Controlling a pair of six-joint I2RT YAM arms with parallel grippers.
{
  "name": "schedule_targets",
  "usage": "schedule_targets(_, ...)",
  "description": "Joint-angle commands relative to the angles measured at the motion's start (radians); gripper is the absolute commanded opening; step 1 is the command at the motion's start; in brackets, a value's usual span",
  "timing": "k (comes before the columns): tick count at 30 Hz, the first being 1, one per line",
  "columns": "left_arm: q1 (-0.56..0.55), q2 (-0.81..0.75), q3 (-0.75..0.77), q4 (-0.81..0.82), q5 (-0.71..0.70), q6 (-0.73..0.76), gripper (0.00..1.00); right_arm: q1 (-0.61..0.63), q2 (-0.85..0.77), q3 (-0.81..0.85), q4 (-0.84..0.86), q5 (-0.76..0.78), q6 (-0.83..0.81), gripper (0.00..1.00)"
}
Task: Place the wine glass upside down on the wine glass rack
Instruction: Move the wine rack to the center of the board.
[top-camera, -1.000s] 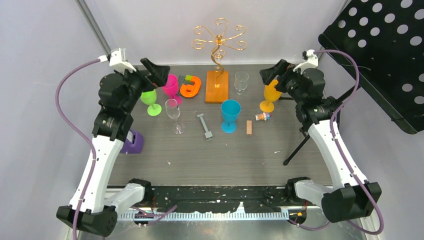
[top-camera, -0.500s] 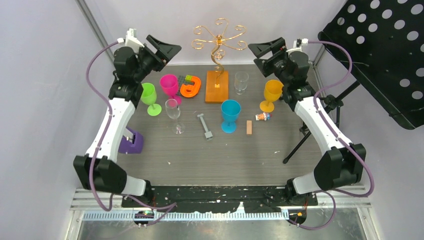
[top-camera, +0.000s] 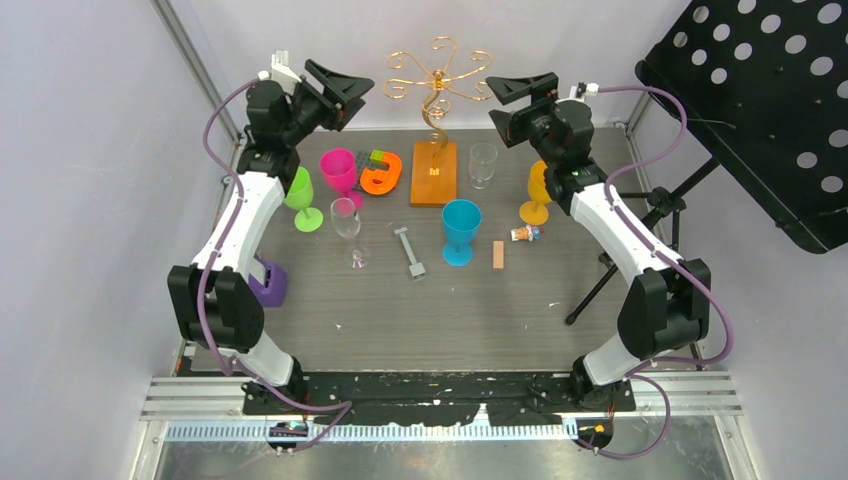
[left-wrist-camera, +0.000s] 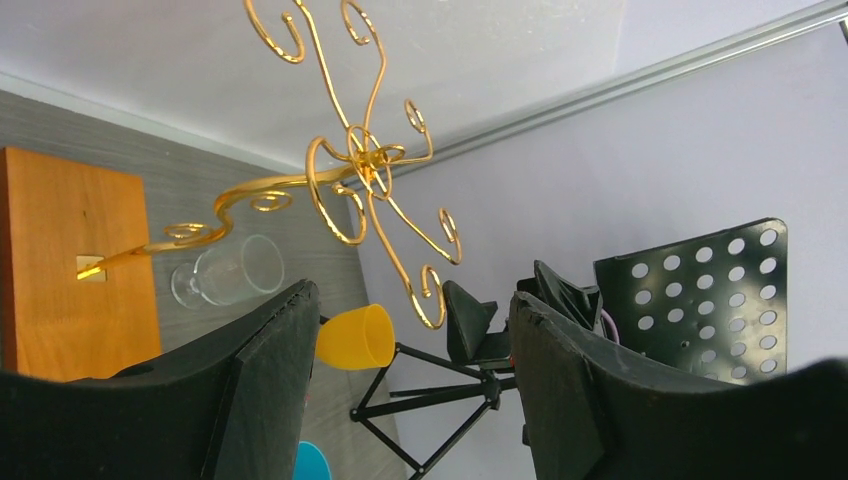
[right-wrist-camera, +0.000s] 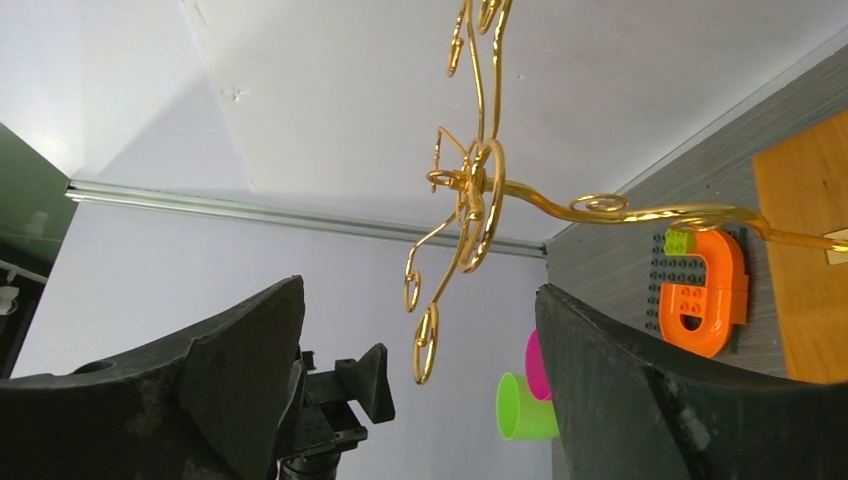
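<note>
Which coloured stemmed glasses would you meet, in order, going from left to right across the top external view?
green glass → pink glass → blue glass → orange glass

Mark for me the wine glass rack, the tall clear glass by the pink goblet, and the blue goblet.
wine glass rack (top-camera: 433, 172), top view, on its orange wooden base.
tall clear glass (top-camera: 345, 217), top view, on its bowl.
blue goblet (top-camera: 461, 217), top view, on its cup.
</note>
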Motion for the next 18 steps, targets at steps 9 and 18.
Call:
schedule_targets(9, 0.016, -0.038, 0.003, 0.119, 0.043, -0.037, 0.68, 0.079, 0.022, 0.002, 0.129, 0.151, 0.080, 0.86)
schedule_targets(18, 0.025, -0.052, -0.016, 0.148, 0.063, -0.044, 0.68, 0.118, 0.012, 0.064, 0.068, 0.238, -0.079, 0.87)
